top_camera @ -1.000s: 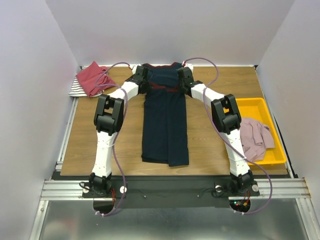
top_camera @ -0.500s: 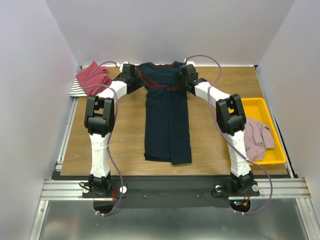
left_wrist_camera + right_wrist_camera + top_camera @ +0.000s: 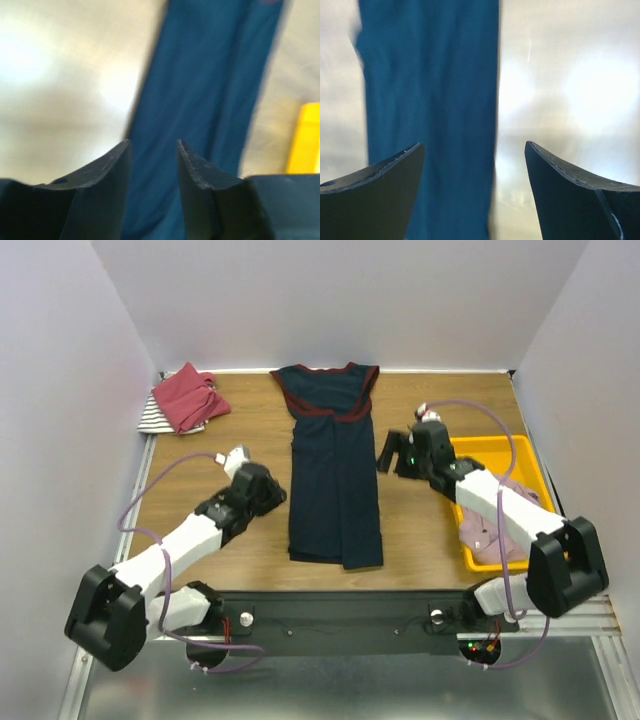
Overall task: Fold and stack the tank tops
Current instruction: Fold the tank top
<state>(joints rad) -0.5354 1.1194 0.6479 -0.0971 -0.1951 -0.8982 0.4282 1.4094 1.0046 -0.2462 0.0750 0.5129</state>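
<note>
Navy tank top [image 3: 335, 475] lies flat on the counter [image 3: 240, 430] as a long narrow strip, between the left jaws and the right jaws, touched by neither. The left jaws stand slightly apart and empty, the right jaws wide apart and empty. A red tank top [image 3: 188, 397] sits well beyond the left jaws.

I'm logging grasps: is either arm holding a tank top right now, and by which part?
Nothing is held. The jaws of the left gripper and right gripper stand apart, empty; the navy tank top lies free.
</note>
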